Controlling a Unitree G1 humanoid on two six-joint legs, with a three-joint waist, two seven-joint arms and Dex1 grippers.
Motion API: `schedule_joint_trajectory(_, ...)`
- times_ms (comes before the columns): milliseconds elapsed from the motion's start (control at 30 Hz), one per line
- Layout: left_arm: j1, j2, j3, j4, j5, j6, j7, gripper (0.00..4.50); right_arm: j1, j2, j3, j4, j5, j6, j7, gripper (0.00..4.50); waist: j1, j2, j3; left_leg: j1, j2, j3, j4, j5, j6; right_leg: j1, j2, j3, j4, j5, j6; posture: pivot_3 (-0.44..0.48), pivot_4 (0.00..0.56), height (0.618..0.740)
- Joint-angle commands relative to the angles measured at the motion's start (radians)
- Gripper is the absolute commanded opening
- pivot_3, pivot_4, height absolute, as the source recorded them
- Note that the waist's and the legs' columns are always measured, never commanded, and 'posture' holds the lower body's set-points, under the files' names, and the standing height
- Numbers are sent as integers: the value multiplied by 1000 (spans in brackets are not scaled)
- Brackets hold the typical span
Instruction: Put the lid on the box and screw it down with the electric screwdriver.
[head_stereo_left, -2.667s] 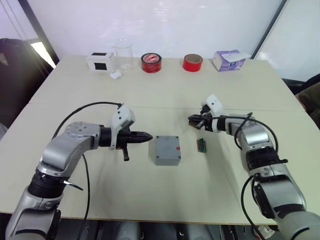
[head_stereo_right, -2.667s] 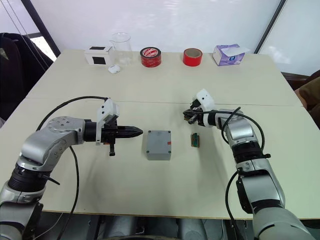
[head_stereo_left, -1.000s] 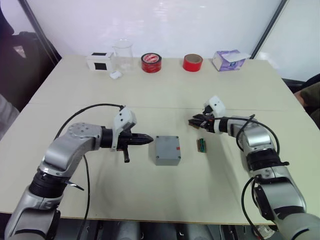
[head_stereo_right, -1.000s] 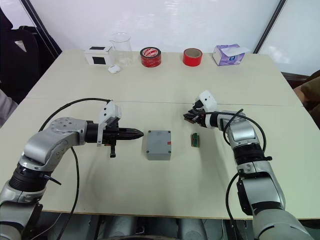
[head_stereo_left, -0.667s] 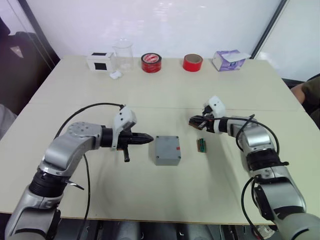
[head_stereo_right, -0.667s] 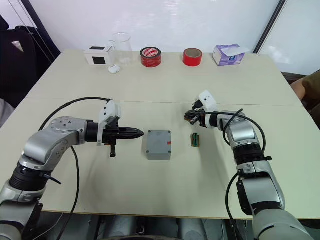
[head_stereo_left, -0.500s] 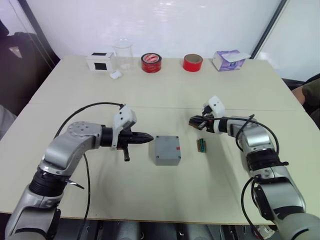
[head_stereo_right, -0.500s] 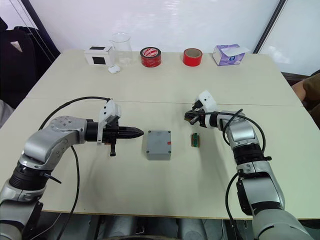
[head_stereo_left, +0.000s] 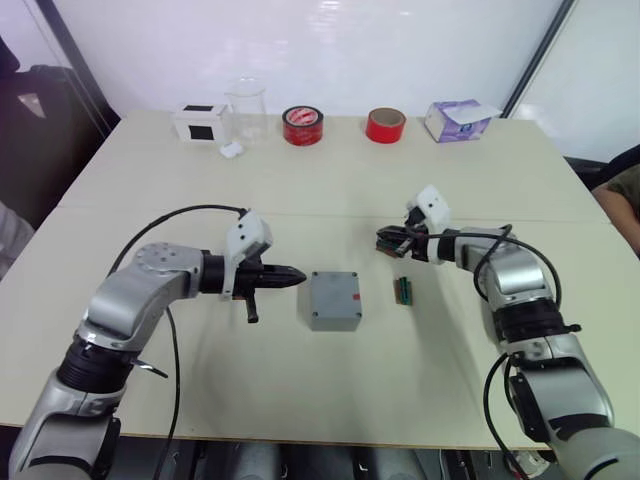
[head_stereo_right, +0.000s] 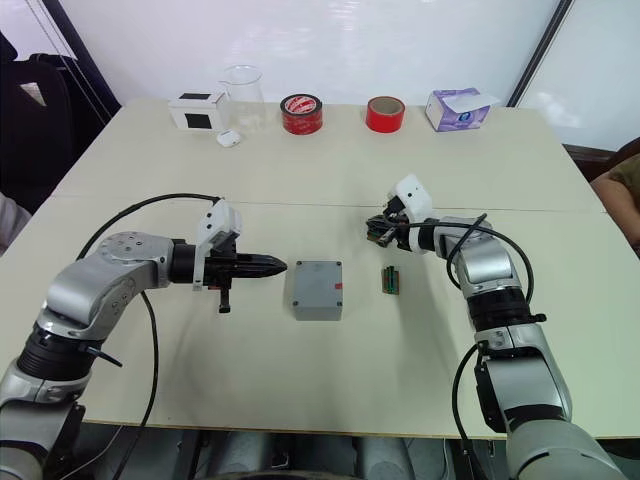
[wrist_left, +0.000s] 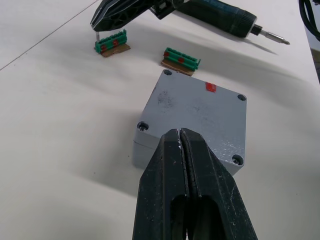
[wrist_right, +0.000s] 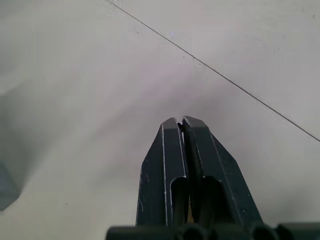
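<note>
The grey box (head_stereo_left: 334, 300) sits mid-table with the lid (wrist_left: 202, 107) lying flat on it; its corner screw holes and a small red mark show. My left gripper (head_stereo_left: 297, 275) is shut and empty, its tip just off the box's left side. My right gripper (head_stereo_left: 382, 238) is also shut, hovering over the table beyond the box's right side, with a small green terminal block (wrist_left: 111, 42) under its tip. The electric screwdriver (wrist_left: 217, 17), dark with a thin metal bit, shows in the left wrist view close behind the right gripper. Whether they touch is unclear.
A second green terminal block (head_stereo_left: 403, 291) lies right of the box. Along the far edge stand a white box with a black square (head_stereo_left: 199, 121), a clear beaker (head_stereo_left: 246, 108), two red tape rolls (head_stereo_left: 302, 125), (head_stereo_left: 385, 124) and a tissue box (head_stereo_left: 458, 119).
My right gripper has risen slightly. The left gripper and the box have stayed put.
</note>
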Motion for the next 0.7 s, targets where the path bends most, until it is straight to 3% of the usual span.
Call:
schedule_joint_trajectory(33, -11, 15, 44, -24, -32, 16, 3, 0, 3, -36, -58, -145, 47, 39, -4, 53, 1, 0, 0, 0, 0, 0, 0, 0, 0, 0, 0, 0, 0, 0, 0, 0, 150, 740)
schedule_joint_trajectory(200, -3, 37, 66, -54, -63, 48, 3, 0, 139, -78, -86, -482, 156, 160, 23, 53, 2, 0, 0, 0, 0, -1, 0, 0, 0, 0, 0, 0, 0, 0, 0, 0, 150, 740)
schedule_joint_trajectory(400, 19, 61, 70, -82, -90, 74, 0, 0, 301, -93, -70, -772, 236, 238, -2, 53, 2, 0, 0, 0, 0, -2, 0, 0, 0, 0, 0, 0, 1, 0, 0, 0, 150, 740)
schedule_joint_trajectory(700, 21, 61, 57, -84, -95, 74, 12, 0, 337, -75, -2, -800, 227, 224, -57, 53, 3, 0, 0, 1, 0, -2, 0, 0, 0, 0, 0, 0, 2, 0, 0, 0, 150, 740)
